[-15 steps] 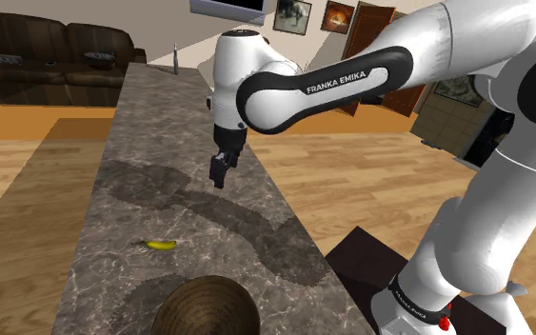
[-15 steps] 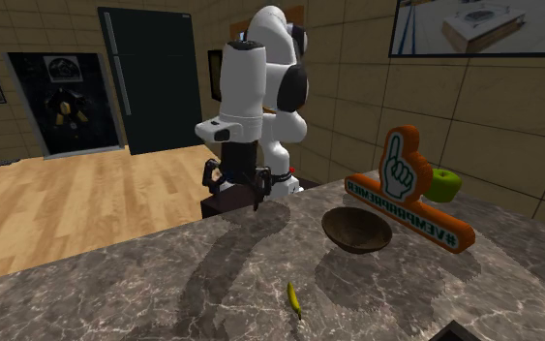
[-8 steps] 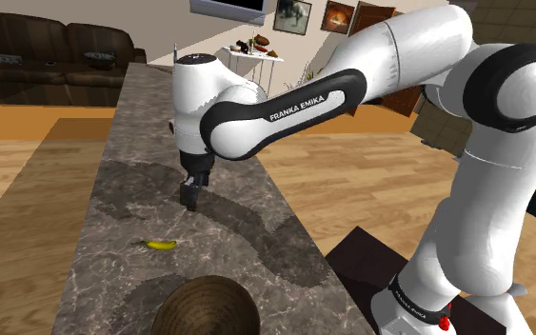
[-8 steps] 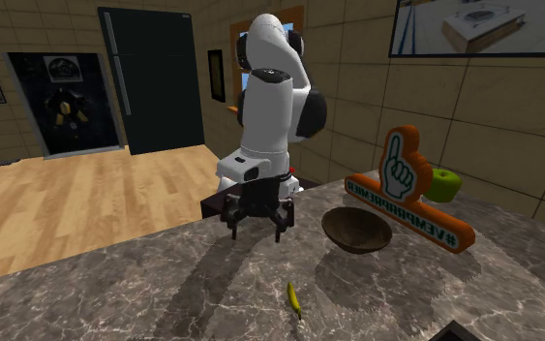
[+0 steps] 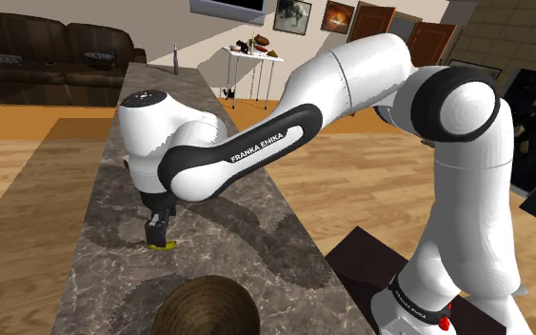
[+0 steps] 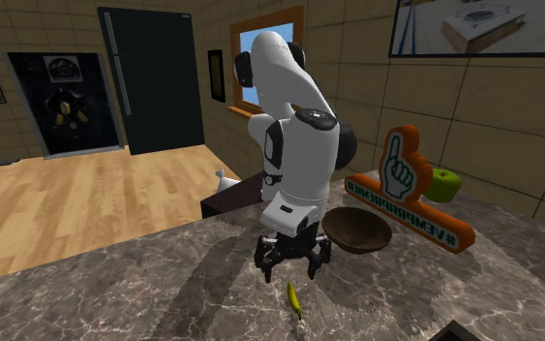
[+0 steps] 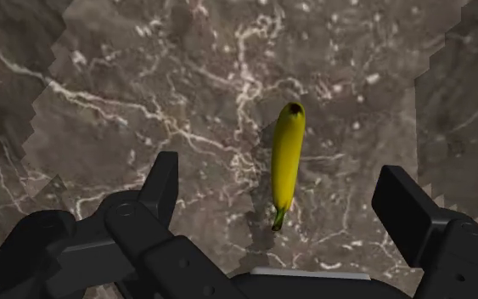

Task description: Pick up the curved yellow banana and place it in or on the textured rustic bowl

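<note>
The yellow banana (image 7: 286, 161) lies flat on the dark marble counter (image 7: 143, 85), between the fingers of my open gripper (image 7: 281, 174), which do not touch it. In the shoulder view the gripper (image 5: 155, 229) hangs just over the banana (image 5: 168, 245) and hides part of it. The second exterior view puts the gripper (image 6: 291, 268) a little above the banana (image 6: 295, 299), fingers spread. The brown ribbed bowl (image 5: 206, 306) stands at the counter's near end in the shoulder view; the bowl (image 6: 357, 231) is just behind the gripper in the second exterior view.
An orange foam-hand sign (image 6: 410, 189) with a green apple (image 6: 443, 184) behind it stands past the bowl. The long counter (image 5: 161, 114) runs away toward a brown sofa (image 5: 47, 48). Wooden floor lies on both sides.
The arm has swung along the counter toward the bowl end and dropped, bringing the open gripper from mid-counter to just above the banana. Banana and bowl have not moved.
</note>
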You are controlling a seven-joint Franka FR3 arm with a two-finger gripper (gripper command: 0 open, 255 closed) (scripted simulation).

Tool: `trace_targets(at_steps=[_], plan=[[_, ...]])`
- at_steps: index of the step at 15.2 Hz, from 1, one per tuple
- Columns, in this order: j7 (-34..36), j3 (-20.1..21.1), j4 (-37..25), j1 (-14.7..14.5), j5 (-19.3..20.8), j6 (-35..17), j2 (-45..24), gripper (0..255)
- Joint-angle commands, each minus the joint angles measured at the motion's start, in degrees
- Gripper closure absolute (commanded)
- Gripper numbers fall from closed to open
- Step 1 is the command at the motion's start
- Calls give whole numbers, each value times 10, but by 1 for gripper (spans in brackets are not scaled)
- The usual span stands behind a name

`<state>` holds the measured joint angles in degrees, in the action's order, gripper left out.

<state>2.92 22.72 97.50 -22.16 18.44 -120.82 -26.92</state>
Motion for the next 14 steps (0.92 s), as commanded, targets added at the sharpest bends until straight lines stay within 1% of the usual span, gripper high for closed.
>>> trace_targets(at_steps=[1, 8, 14], plan=[[-3, 1, -24, -13, 11, 3, -27, 0], [6, -9, -10, -15, 25, -37, -54, 0], [6, -10, -9, -16, 27, -40, -56, 0]])
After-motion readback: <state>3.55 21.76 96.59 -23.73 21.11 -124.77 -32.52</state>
